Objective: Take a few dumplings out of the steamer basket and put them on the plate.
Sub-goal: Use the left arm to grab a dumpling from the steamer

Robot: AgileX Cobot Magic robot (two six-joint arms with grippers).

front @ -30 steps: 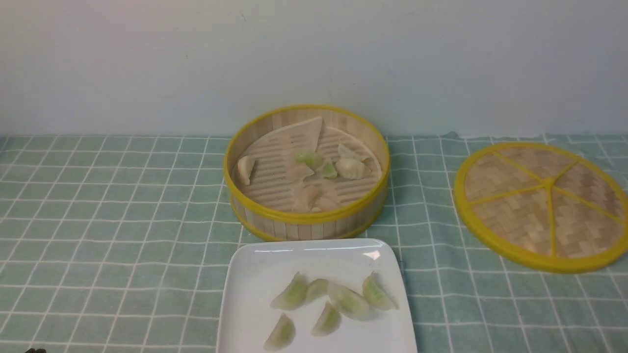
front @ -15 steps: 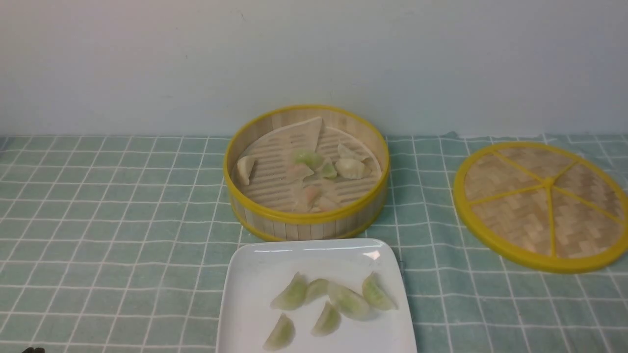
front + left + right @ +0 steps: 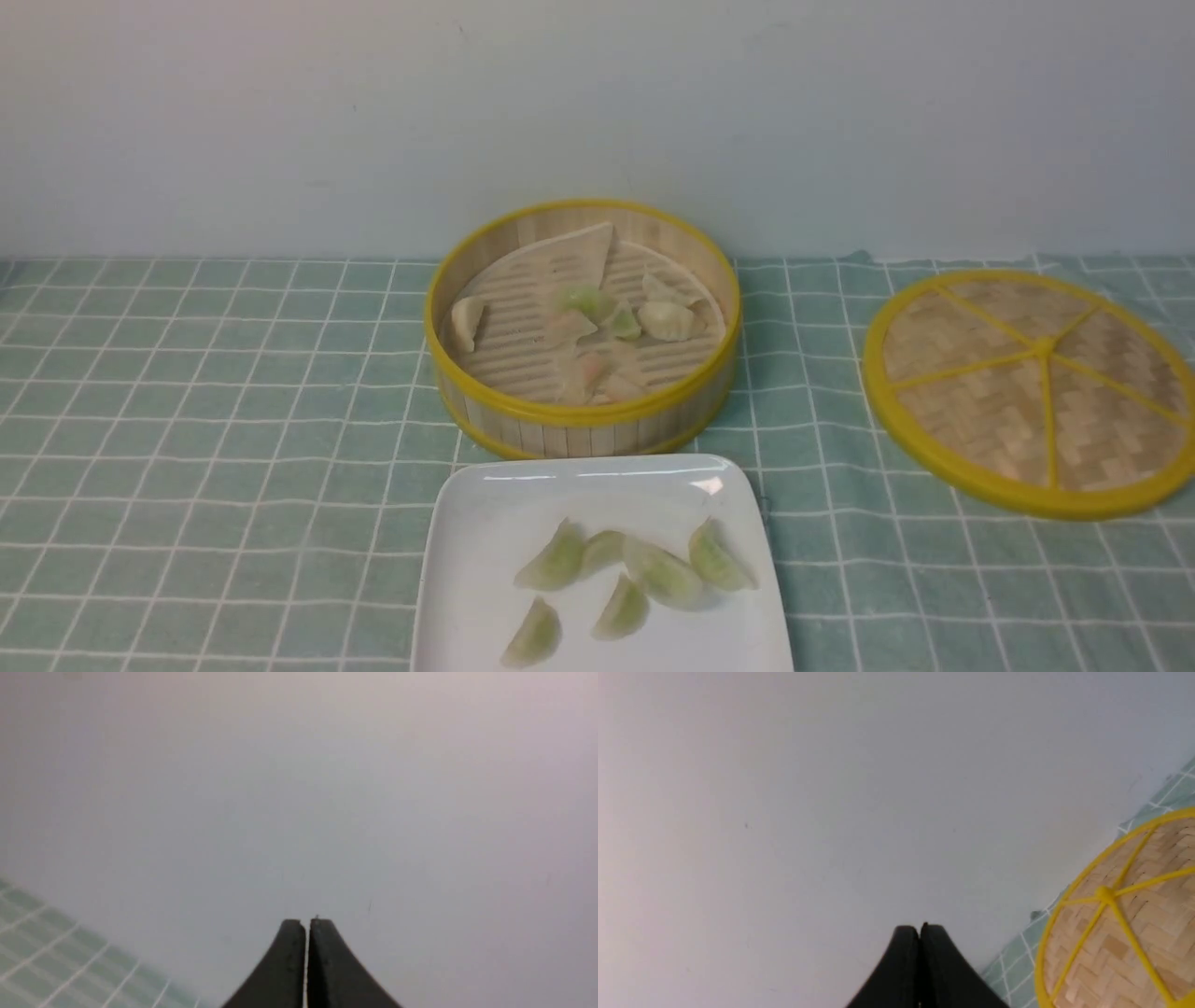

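The steamer basket (image 3: pixel 485 411) stands mid-table in the front view, with several pale, pinkish and green dumplings (image 3: pixel 665 320) on its slatted floor. Just in front of it lies the white square plate (image 3: pixel 476 551), carrying several green-tinted dumplings (image 3: pixel 661 572). Neither arm shows in the front view. My left gripper (image 3: pixel 307 924) is shut with nothing between its fingers, facing the bare wall. My right gripper (image 3: pixel 919 929) is likewise shut and empty, pointing at the wall, away from the basket and plate.
A flat woven disc with yellow rim and spokes (image 3: pixel 1032 392) lies on the right of the table, also in the right wrist view as the woven disc (image 3: pixel 1134 933). A green checked cloth (image 3: pixel 205 439) covers the table. A pale wall stands behind.
A small dark shape at the bottom left corner of the front view has dropped out of sight. Dumplings, basket, plate and disc have not moved.
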